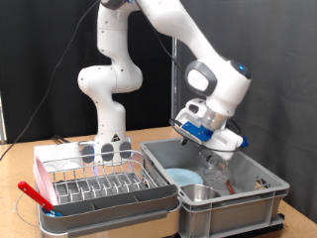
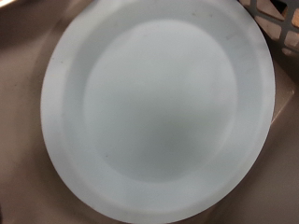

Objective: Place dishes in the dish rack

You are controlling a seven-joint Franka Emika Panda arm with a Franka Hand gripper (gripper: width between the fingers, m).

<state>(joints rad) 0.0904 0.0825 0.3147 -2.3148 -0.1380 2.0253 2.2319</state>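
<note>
The gripper (image 1: 214,161) hangs low inside a deep grey crate (image 1: 260,188) at the exterior view's right, just above its contents. A pale blue round plate (image 1: 183,177) lies on the crate floor, and the same plate (image 2: 154,107) fills almost the whole wrist view, seen from straight above. Beside it in the crate sits a shiny steel bowl (image 1: 201,193). Something clear and glassy (image 1: 216,177) shows right under the hand. The fingers do not appear in the wrist view. The dish rack (image 1: 104,185), silver wire in a grey tray, stands at the exterior view's left.
A red-handled utensil (image 1: 36,194) lies at the rack's left edge. Small clear items (image 1: 107,150) stand at the back of the rack, before the robot's base (image 1: 111,124). The crate's walls rise around the hand. A black curtain closes the background.
</note>
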